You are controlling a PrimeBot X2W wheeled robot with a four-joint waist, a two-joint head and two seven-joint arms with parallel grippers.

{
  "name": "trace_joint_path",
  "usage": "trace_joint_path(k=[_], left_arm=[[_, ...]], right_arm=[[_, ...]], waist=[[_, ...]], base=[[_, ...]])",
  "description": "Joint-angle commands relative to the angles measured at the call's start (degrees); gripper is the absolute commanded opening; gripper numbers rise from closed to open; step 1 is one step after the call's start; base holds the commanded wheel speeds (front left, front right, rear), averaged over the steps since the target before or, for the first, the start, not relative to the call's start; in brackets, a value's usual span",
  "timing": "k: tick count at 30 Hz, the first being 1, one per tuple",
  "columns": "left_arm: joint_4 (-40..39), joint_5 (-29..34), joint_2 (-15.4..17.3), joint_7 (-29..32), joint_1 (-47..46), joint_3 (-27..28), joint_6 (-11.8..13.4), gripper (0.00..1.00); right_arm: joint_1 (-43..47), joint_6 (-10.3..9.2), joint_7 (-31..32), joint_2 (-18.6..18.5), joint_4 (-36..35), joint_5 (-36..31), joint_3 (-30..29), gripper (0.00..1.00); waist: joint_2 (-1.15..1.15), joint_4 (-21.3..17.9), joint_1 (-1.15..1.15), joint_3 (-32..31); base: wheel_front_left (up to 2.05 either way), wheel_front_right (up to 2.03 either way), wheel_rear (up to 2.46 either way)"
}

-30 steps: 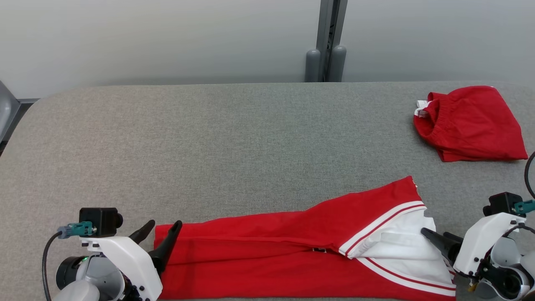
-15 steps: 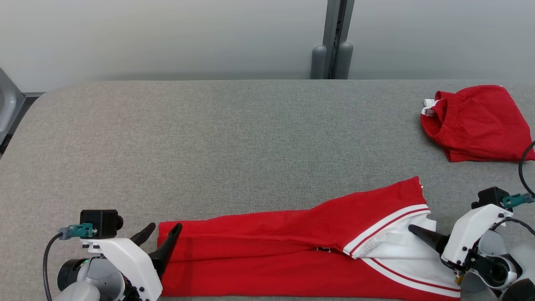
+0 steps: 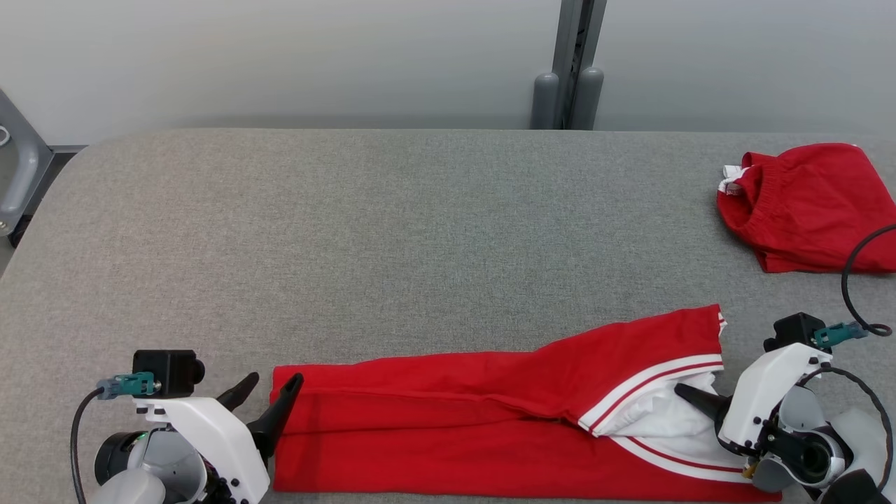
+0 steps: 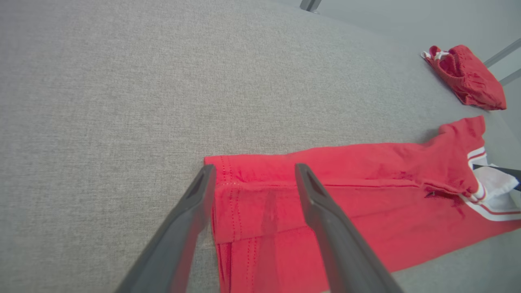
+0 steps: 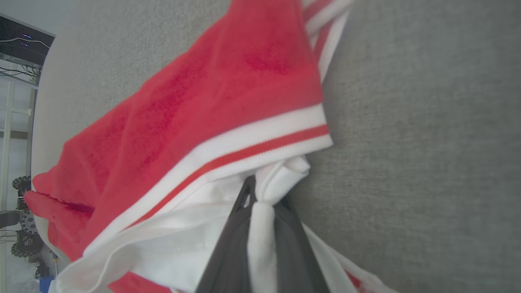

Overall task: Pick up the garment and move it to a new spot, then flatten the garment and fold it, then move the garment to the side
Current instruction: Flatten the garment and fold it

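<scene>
Red garment with white striped trim (image 3: 455, 413) lies along the near edge of the grey table (image 3: 420, 231), long axis running left-right between the two arms. Each arm has one end. Right gripper (image 3: 682, 392) is at the right end and clamped: wrist view shows a bunch of the white inner fabric (image 5: 260, 228) pinched between its fingers, just under the striped band. Left gripper (image 3: 274, 381) is at the left end with jaws wide apart and nothing held. They straddle the far corner of the left hem (image 4: 211, 160), one finger at the cloth edge and the other over the red. Can't tell whether the tips touch the fabric. So the garment lies straight ahead of the left fingers and runs off toward the right arm. My read: the left needs to drop and close on that hem before any lift, otherwise the right drags the whole length from one end. Red shorts (image 3: 805, 210) sit at the far right, well apart.
</scene>
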Motion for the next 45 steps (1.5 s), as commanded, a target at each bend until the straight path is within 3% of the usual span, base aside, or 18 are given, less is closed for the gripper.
trace_joint_path(k=[1,15,31,39,45], left_arm=[[0.1,-0.1,0.2,-0.3,-1.1,0.2,-0.1,1.00],[0.2,1.2,-0.6,-4.2,-0.9,1.1,-0.2,1.00],[3.1,7.1,-2.6,-19.2,-0.6,3.1,-0.3,1.00],[5.9,10.0,-5.0,-23.0,0.9,5.2,0.4,1.00],[7.3,11.0,-7.2,-23.4,2.5,6.9,-1.0,1.00]], right_arm=[[1.3,0.12,-0.1,0.8,-0.1,-0.2,0.4,0.00],[0.4,0.12,-2.7,-5.2,-3.1,-2.7,-6.7,0.00],[-1.5,0.12,0.7,-13.1,-5.2,-10.4,-15.9,0.00],[-1.4,0.12,6.8,-13.6,-12.3,-14.2,-20.6,0.00],[1.7,0.12,12.0,-11.1,-19.7,-13.5,-23.8,0.00]], waist=[[0.00,0.0,0.00,0.0],[0.00,-1.5,0.00,-0.9],[0.00,-3.5,0.00,-2.4],[0.00,-3.3,0.00,-3.1],[0.00,-2.1,0.00,-4.2]], base=[[0.00,0.00,0.00],[0.00,0.00,0.00],[0.00,0.00,0.00],[0.00,0.00,0.00],[0.00,0.00,0.00]])
